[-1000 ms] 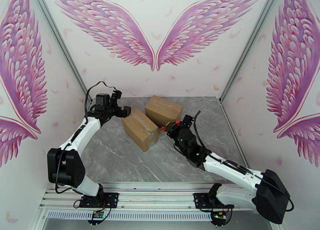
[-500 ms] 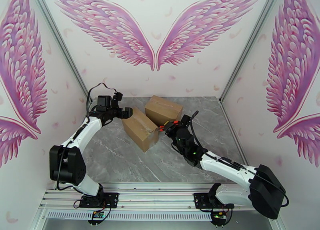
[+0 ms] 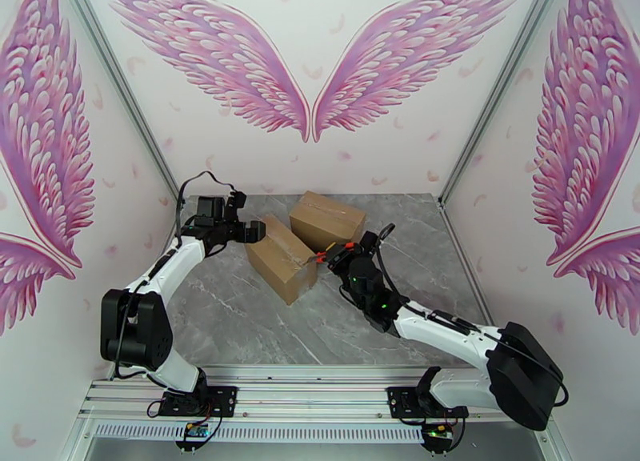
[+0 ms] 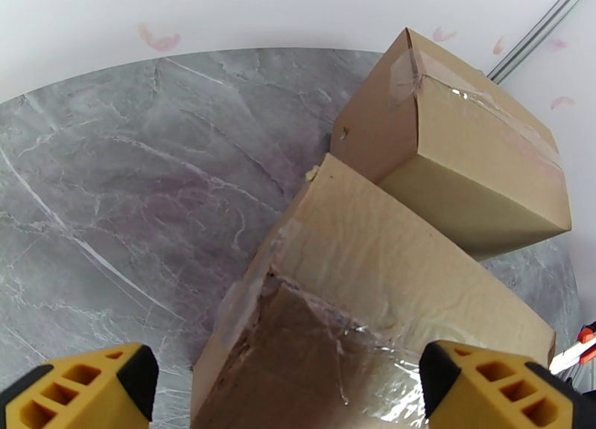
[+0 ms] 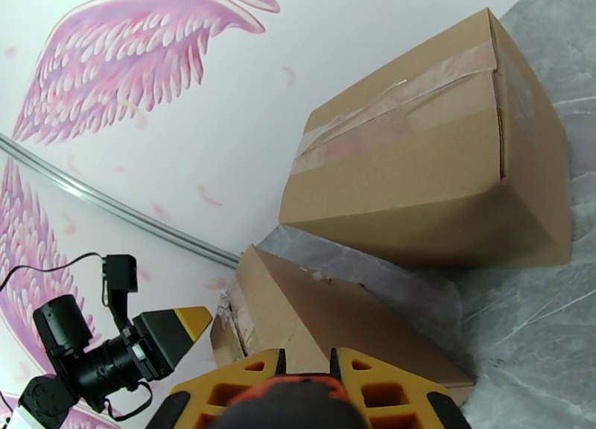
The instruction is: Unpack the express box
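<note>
Entry: express box (image 3: 280,258) at table (image 3: 240,318) centre, second carton (image 3: 326,220) at its 1 o'clock. We found both unopened. At 10 o'clock, left gripper (image 3: 251,231) spread wide; at 3 o'clock, right gripper (image 3: 336,256) clamped on orange cutter (image 3: 322,257) — slitting and emptying remained.

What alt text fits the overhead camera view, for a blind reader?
Two robot arms flank a nearer brown cardboard box, with a second cardboard box behind it, on a grey marble table. The left gripper is open; the right gripper holds a small orange tool.
</note>
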Controlling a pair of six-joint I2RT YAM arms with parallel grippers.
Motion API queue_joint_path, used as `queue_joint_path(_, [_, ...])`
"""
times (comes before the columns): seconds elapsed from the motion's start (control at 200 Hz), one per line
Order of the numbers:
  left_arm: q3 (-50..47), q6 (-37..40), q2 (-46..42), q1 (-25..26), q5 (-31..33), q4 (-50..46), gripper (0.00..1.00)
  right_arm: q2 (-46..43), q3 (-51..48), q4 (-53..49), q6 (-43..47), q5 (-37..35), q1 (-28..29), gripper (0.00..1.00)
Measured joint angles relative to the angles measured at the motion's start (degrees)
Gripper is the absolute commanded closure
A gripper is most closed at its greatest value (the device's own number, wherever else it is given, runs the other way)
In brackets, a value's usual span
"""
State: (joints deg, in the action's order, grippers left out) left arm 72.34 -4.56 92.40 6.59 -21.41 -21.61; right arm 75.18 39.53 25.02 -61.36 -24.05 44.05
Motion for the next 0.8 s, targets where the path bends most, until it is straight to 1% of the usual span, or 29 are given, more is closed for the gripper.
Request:
queue_joint_path(0.145, [-0.7,-0.2,0.0,0.0,0.0,0.1,0.02,0.3,-0.7,1.0,-1.7,-0.5,0.1,1.00])
queue_joint_path(0.335, [-2.2,-1.1,0.0,0.0,-0.3,0.5,0.03,0.1,-1.6,1.6,-3.5,-3.9,1.8,1.00])
queue_joint_path(0.525, [-5.0,-2.7,-0.5,0.0,-1.8,2.6,0.05,-1.7,-2.5,-0.2,-5.8,-7.3,3.7,1.00])
queue_joint_path(0.63, [-7.2,-3.4,-2.1,0.2,-2.8,3.8,0.06,-2.3,-3.0,-0.8,-7.1,-8.7,4.0,1.00])
queue_joint_path(0.8, [-12.5,-3.8,-7.1,1.3,-4.2,5.7,0.05,-2.4,-3.2,-1.2,-8.1,-9.6,4.0,1.00])
